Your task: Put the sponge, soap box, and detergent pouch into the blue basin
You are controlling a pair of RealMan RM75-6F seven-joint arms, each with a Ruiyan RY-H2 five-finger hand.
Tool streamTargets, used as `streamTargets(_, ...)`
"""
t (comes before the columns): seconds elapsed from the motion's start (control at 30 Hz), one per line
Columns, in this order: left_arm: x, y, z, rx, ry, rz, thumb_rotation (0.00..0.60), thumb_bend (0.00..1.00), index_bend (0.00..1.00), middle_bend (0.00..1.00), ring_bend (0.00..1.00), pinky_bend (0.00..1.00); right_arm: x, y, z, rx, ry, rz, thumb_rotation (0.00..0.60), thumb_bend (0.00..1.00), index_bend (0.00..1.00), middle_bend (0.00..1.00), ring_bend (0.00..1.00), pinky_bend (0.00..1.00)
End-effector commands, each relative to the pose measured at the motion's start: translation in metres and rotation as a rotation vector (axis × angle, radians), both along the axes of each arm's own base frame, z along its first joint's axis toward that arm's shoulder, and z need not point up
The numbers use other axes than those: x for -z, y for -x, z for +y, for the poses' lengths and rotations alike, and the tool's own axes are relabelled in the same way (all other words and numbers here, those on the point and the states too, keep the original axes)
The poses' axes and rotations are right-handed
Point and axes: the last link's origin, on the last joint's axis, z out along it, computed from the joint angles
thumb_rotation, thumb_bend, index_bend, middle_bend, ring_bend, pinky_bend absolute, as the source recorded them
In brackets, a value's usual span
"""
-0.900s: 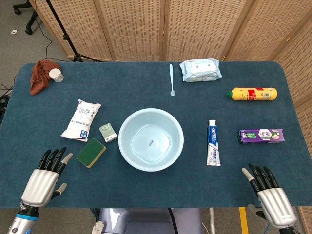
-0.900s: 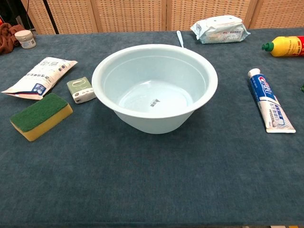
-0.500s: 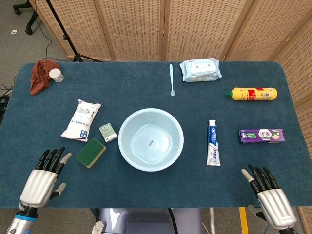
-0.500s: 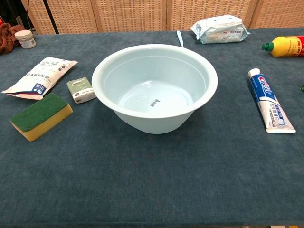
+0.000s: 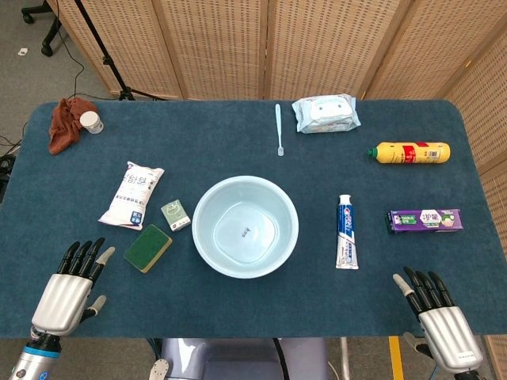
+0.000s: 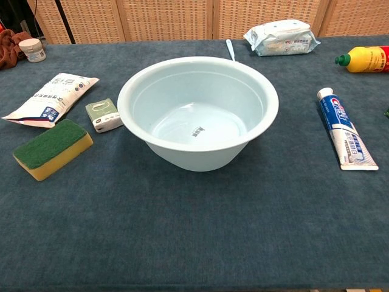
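in the chest view neither hand shows at all. the yellow bottle (image 6: 369,59) is cut by the right edge there, so only its green cap and part of its body show, and the brown cloth (image 6: 7,46) is cropped at the left edge. in the head view the left hand (image 5: 67,286) runs off the bottom edge at the wrist, and the right hand (image 5: 438,318) is likewise cut at the bottom. the print on the detergent pouch (image 5: 131,195), the soap box (image 5: 175,213) and the toothpaste tube (image 5: 345,232) is too small to read. the mark at the bottom of the blue basin (image 5: 207,207) cannot be made out.
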Motion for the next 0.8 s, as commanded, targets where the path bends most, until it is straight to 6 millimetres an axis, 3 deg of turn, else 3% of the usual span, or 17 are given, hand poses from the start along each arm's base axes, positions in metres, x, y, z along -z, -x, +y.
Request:
streamTargets(0.03,-0.0001,-0.001,-0.0006,0.006,-0.007,-0.006,0.6,0.22,0.0,0.0,0.0,0.0,-0.0009,0.0,0.0004,-0.002,0.003,-0.002,0.6,0.1,0.06,0.0,0.0,0.0)
streamTargets(0.8,0.0027,-0.0009,-0.0013,0.004,0.018,0.006,0.6,0.22,0.0,0.0,0.0,0.0,-0.0035,-0.0003,0.0009,-0.011,0.012,-0.008,0.6,0.1,0.06,0.0,0.0,0.0)
